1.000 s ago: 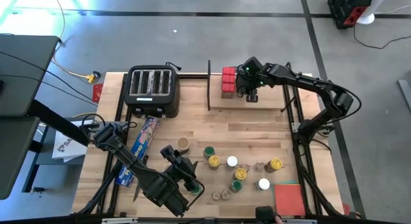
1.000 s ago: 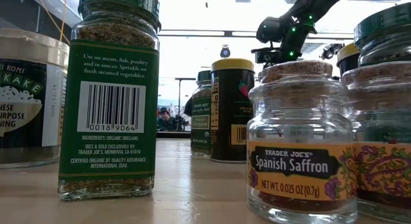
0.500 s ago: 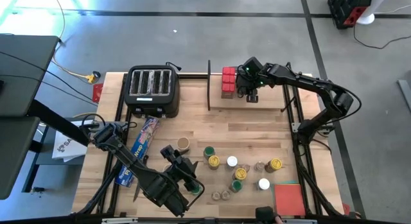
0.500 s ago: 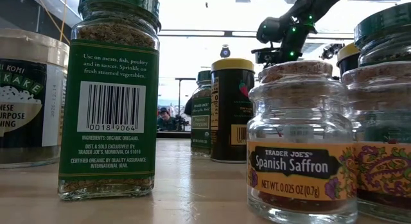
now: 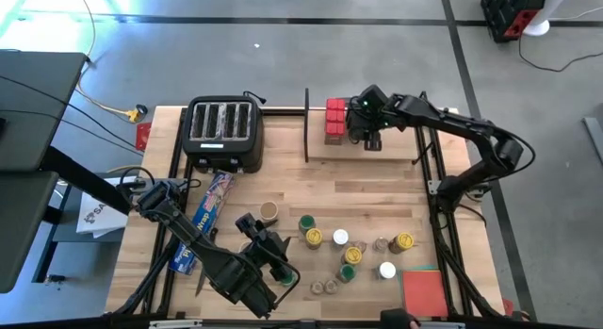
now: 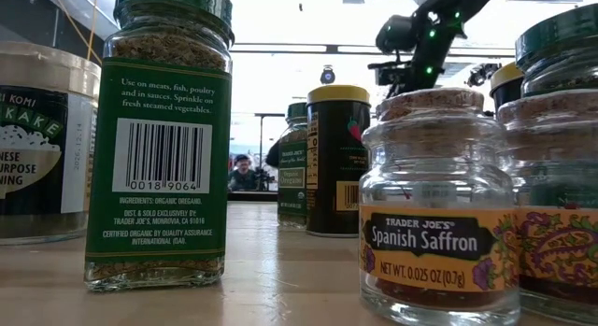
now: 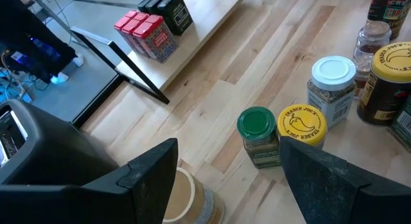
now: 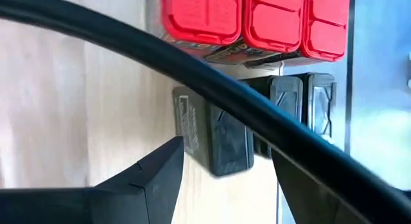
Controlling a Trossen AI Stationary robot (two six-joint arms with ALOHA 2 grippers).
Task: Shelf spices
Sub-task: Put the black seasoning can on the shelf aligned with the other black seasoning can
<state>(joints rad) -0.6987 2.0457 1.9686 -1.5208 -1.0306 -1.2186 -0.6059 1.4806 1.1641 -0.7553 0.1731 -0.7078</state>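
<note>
- Three red tins [image 5: 334, 120] stand in a row at one end of the shelf [image 5: 396, 150], the light-wood board at the far side of the surface [image 5: 283, 192], with black boxes [image 8: 270, 115] just beside them.
- Right claw [image 5: 369, 133] hangs over the black boxes on the shelf; its fingers [image 8: 154, 179] stand apart on either side of one box, and whether they touch it I cannot tell.
- Left claw [image 5: 267, 246] waits high over the near part of the surface, jaws spread wide with nothing between them.
- Many round jars are grouped on the near right of the surface: a green-lidded jar [image 7: 257, 135], a yellow-lidded jar [image 7: 302, 124] touching it, a white-lidded jar [image 7: 332, 83] and others.
- One tan-lidded jar [image 5: 268, 212] sits apart, near the left claw.
- Small saffron jar [image 6: 434, 205] stands closest in the low view.
- Black toaster [image 5: 224, 133] stands left of the shelf; a blue wrap box [image 5: 203, 221] and a red pad [image 5: 424, 291] lie on the surface.
</note>
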